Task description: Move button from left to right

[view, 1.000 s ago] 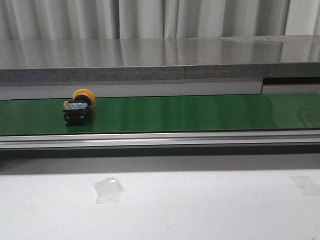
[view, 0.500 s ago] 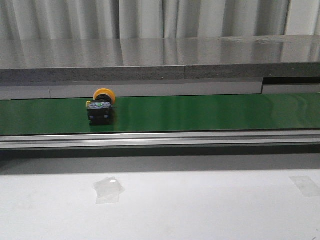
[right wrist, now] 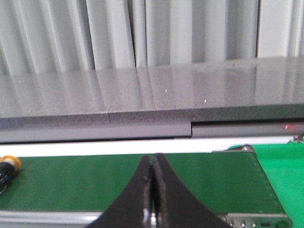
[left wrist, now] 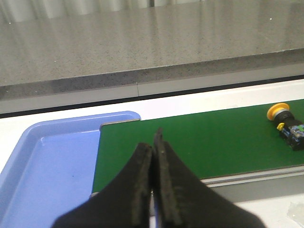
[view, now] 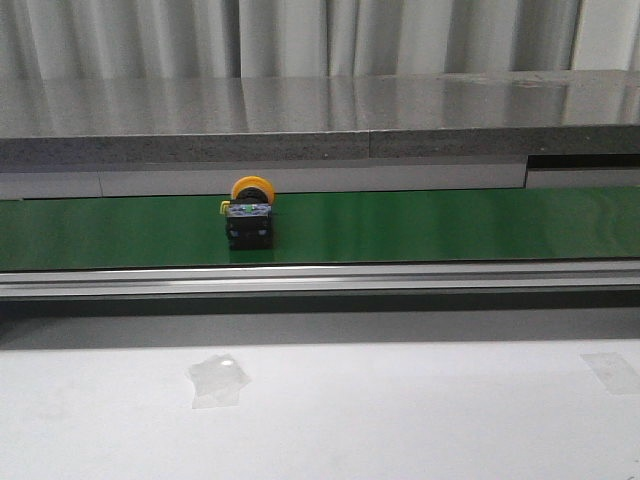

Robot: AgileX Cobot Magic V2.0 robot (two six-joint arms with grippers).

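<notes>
Green belt [view: 420,225] runs across the scene, with the button [view: 250,213] lying left of its middle. Both the left gripper [left wrist: 153,142] and right gripper [right wrist: 152,168] are closed, holding nothing.

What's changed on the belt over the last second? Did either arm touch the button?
The button has travelled rightward along the green belt, from near its left end to left of centre, keeping its pose: yellow cap to the rear, black body forward. No arm appears in the front view in any frame. The left gripper and right gripper are shut and empty.
</notes>
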